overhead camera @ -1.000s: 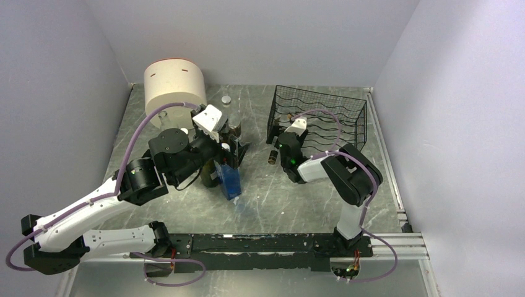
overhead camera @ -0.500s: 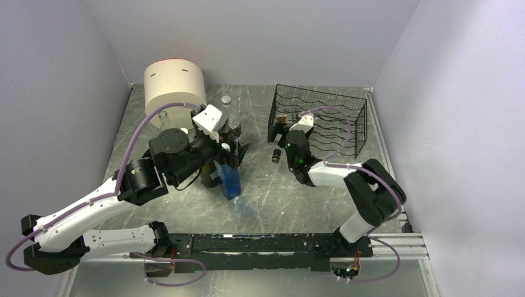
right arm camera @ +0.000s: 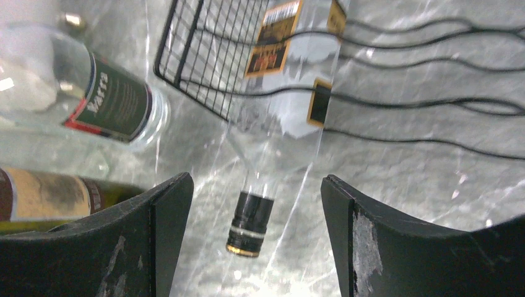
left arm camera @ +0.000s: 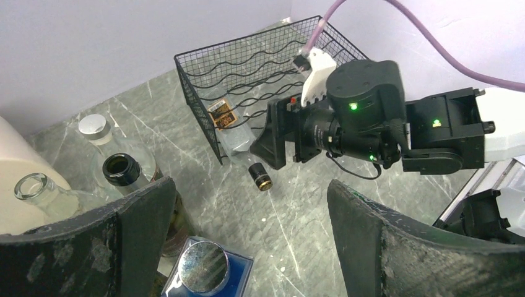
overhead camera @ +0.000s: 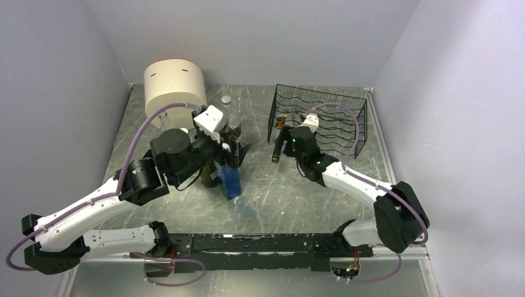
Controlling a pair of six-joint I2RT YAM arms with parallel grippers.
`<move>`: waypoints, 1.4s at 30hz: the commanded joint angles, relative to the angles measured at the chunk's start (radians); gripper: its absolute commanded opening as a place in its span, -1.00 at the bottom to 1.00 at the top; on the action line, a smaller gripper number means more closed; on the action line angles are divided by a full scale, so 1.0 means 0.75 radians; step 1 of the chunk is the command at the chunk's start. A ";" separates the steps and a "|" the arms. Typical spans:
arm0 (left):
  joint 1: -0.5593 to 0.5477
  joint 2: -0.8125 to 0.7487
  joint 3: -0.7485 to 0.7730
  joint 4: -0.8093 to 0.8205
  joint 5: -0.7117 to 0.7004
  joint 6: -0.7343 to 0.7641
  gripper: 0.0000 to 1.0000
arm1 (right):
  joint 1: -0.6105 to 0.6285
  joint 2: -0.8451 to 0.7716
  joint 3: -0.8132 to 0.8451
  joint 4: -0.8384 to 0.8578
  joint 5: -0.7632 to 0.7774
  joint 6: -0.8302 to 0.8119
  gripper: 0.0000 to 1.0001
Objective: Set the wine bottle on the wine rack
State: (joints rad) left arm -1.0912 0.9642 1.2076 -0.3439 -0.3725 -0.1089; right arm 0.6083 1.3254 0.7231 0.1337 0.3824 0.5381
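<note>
The wine bottle (right arm camera: pixel 282 93) lay on its side in the wine rack (overhead camera: pixel 322 117), near the far right corner of the table (overhead camera: pixel 278 198). Its capped neck poked out beyond the wire. The right pincer (right arm camera: pixel 254 184) stood released, its fingers spread on either side of that neck and clear of it.

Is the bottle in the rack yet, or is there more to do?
Mostly: the clear bottle lies in the wine rack, its neck poking out past the wires. The right end effector is open close by the neck, gripping nothing. Left, probably: nudge the bottle fully in and back away.
</note>
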 commanded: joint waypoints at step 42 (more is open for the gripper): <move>-0.004 0.028 0.000 0.008 -0.001 -0.010 0.90 | -0.065 0.439 0.178 -0.067 -0.266 0.047 -0.85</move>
State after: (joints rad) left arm -1.0912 0.9951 1.2068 -0.3439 -0.3706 -0.1093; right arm 0.5640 1.6196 0.8364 0.0906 0.1982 0.5911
